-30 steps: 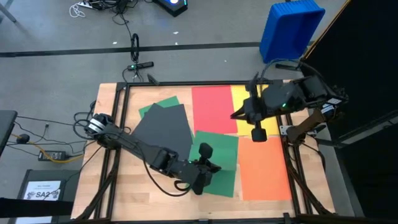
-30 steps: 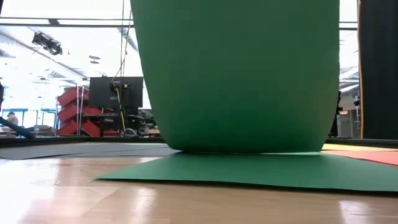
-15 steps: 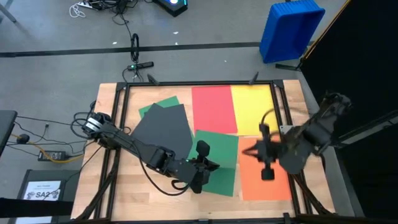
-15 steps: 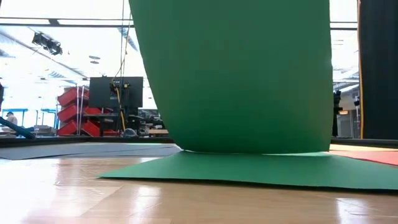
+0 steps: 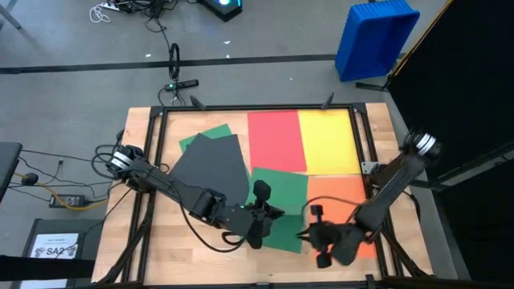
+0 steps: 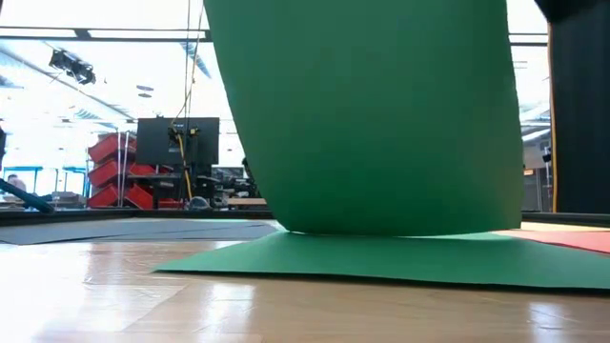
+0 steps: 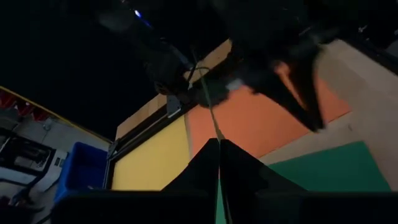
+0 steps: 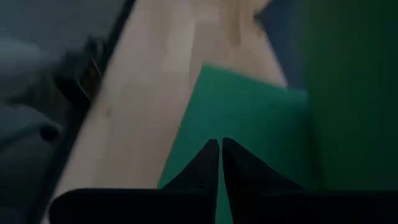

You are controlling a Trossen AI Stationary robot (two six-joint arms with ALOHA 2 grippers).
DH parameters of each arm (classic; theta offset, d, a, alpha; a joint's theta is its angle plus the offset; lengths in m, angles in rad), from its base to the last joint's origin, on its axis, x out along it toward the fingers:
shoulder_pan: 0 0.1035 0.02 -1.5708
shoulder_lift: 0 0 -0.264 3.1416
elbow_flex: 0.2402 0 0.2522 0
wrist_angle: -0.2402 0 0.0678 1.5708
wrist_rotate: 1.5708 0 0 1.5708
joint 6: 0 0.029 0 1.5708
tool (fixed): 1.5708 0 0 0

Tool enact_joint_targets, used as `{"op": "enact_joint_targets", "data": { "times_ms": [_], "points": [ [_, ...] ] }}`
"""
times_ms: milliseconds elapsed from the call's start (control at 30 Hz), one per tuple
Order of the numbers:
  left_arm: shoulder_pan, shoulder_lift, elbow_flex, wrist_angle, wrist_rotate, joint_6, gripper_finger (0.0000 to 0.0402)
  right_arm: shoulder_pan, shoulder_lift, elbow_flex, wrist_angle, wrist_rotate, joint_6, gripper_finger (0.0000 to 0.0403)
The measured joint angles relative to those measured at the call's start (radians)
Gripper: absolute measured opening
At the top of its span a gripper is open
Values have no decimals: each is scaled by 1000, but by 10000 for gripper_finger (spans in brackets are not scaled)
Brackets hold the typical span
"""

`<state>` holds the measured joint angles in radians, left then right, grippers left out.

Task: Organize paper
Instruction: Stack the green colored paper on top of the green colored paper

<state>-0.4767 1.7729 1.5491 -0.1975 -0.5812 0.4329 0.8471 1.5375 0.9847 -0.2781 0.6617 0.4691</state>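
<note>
The left gripper (image 5: 255, 221), clamped on the large thin green paper sheet (image 5: 283, 210), lifts its edge near the wooden table's (image 5: 173, 241) front edge. The right gripper (image 5: 315, 235), pinched empty, hangs beside it over the orange sheet (image 5: 341, 199); next probably stacking.

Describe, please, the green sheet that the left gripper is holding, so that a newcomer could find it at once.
On the wooden table, look near the front edge, between the dark grey sheet and the orange sheet. The green sheet lies there, pinched by the shut left gripper. Unlike the other green sheet under the grey one, its edge curls upward.
</note>
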Motion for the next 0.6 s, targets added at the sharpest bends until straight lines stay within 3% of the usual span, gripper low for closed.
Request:
{"op": "enact_joint_targets", "data": {
  "times_ms": [167, 433, 600],
  "points": [
    [6, 0, 75, -87, -31, 2, 0, -31, 173, 62, 6, 8, 4, 0],
    [24, -1, 208, -275, -109, 108, 0, -31, 366, 191, 0, 205, -18, 0],
    [61, -1, 326, -411, -130, 140, 0, 19, 392, 270, 6, 308, -28, 0]
  ]
}}
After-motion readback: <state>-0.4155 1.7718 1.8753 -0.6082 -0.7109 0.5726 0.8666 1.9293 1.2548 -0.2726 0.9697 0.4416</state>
